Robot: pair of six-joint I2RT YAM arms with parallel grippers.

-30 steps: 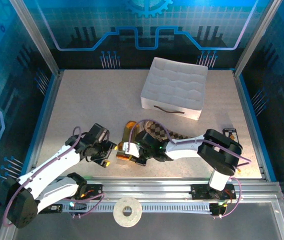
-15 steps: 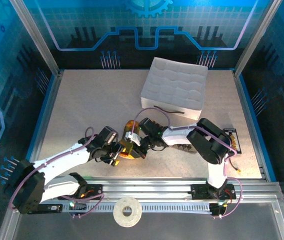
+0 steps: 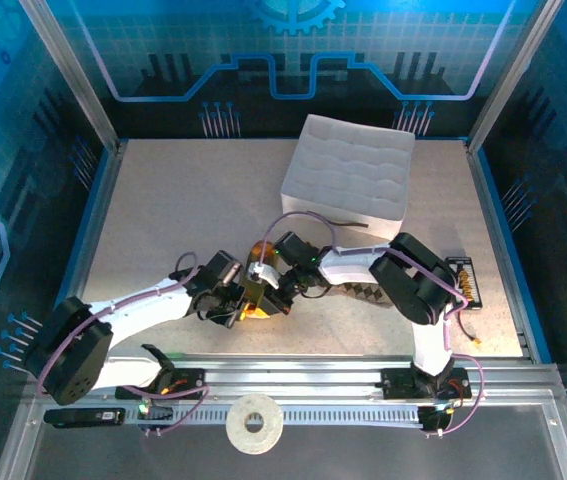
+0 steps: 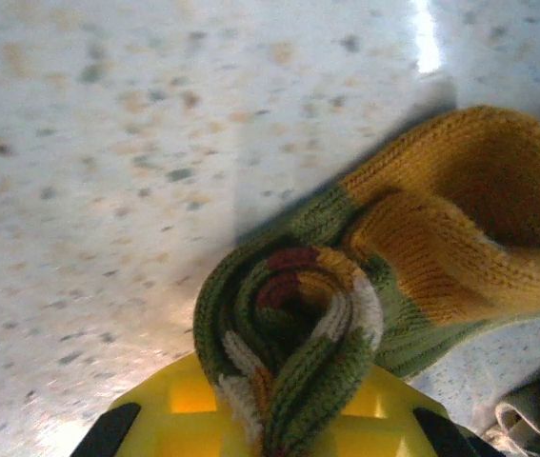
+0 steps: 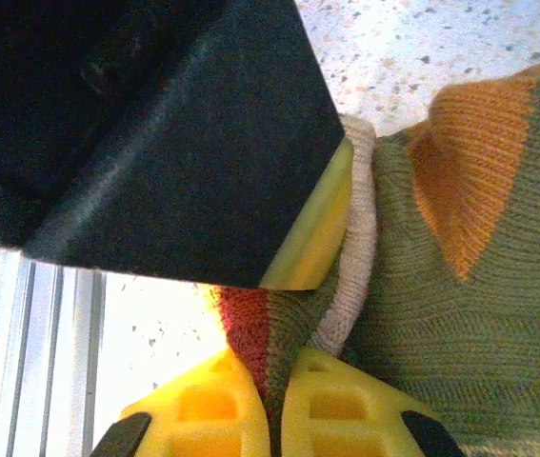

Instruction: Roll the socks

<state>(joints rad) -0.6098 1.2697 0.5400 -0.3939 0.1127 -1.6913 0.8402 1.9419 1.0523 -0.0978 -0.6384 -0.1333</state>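
From above, we see both arms reaching to the middle of the near part of the speckled worktop (image 3: 183,210), where their tips meet over the olive green sock (image 3: 257,293). The left pincer (image 3: 246,305) comes in from the lower left and the right pincer (image 3: 263,284) from the right, the two close together, with the sock bunched between them and an orange patch of it showing just behind. The checked sock (image 3: 365,292) lies on the worktop to the right, partly under the right arm, its brown and tan diamonds showing along the near edge; whether it touches the green one we cannot tell from here. The white quilted box (image 3: 348,178) stands well apart at the far side, right of centre. In the left wrist view, the left pincer is clenched on the striped cuff of the olive green sock: the knit, folded into a loop of green, cream and dark red, rises from its yellow fingers (image 4: 179,419) at the bottom edge, and the orange part of the sock rests on the worktop beyond, to the right. In the right wrist view, the right pincer is clenched on that sock too, its two yellow fingertips (image 5: 217,414) pressed together on a pinch of red and green cuff, while the green body with an orange patch spreads to the right; a black wedge (image 5: 155,143) with a yellow edge touches the cream band of the cuff from above
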